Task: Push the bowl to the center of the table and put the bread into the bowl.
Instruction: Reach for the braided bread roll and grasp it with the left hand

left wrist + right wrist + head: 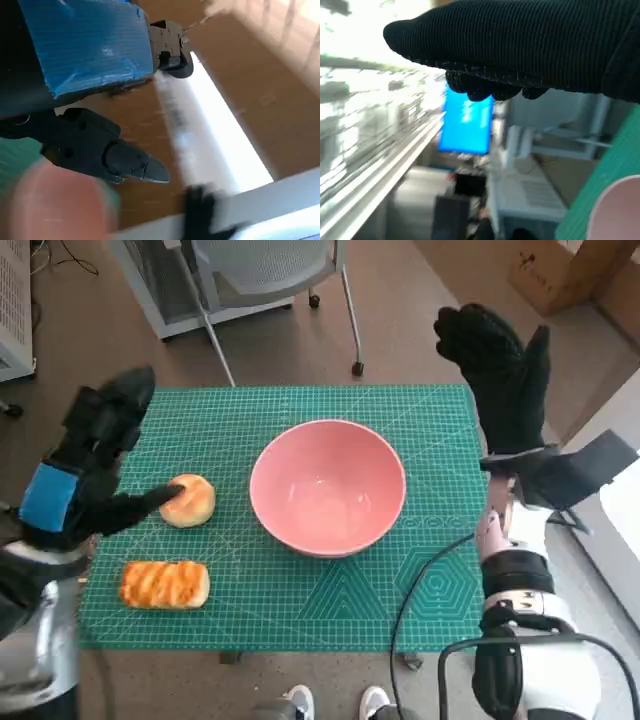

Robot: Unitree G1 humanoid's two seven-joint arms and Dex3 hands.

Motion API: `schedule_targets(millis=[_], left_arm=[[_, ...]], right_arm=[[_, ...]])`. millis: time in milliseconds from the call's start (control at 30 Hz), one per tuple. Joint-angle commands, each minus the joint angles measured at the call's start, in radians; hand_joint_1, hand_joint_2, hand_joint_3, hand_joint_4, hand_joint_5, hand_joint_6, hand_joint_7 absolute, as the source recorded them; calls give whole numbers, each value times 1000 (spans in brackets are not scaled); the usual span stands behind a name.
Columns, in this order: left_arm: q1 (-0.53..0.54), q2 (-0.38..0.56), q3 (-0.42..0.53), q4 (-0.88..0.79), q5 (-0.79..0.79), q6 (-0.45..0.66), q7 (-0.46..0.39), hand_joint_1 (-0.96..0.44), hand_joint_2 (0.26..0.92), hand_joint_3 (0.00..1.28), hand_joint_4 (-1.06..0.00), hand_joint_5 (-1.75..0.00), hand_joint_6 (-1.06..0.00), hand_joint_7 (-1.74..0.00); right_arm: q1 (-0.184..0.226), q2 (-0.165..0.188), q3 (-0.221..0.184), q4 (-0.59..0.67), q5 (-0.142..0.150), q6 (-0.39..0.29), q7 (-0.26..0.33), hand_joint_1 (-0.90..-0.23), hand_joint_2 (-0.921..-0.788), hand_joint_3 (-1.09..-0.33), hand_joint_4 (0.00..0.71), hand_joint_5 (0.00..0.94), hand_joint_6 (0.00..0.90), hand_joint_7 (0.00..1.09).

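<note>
The green surface (300, 610) carries a pink bowl (327, 486) already near frame centre. Left hand (95, 465), fingers apart, hovers over the round bread (188, 501) at left; grasping comes next. Right hand (497, 370) hovers spread, empty.

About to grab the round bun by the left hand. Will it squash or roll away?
The round bun looks soft and puffy, so a hard squeeze would probably dent it. Its domed shape may let it rock or scoot on the green mat if nudged sideways. It is likely light, so the left hand needs little force.
</note>
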Motion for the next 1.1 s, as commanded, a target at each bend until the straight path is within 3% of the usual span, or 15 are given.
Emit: schedule_targets(millis=[33,233,500,1100], left_arm=[[75,157,19,-213,136,166,-32,-62,783,3,-34,-5,-4,-457],[126,217,30,-304,198,209,-77,13,738,0,-64,-17,-63,-461],[215,226,30,-312,222,116,-139,94,718,1,-90,-16,-120,-436],[398,223,10,-264,360,6,-199,89,706,0,-141,-2,-329,-144]], right_arm=[[16,17,16,-9,9,-11,30,-589,-921,-652,372,6,517,1],[12,28,25,-7,6,-8,23,-586,-921,-643,376,6,518,2],[8,43,46,-2,-9,-15,-2,-579,-921,-640,389,10,519,2],[11,73,44,-11,26,5,10,-589,-921,-610,394,5,525,4]])
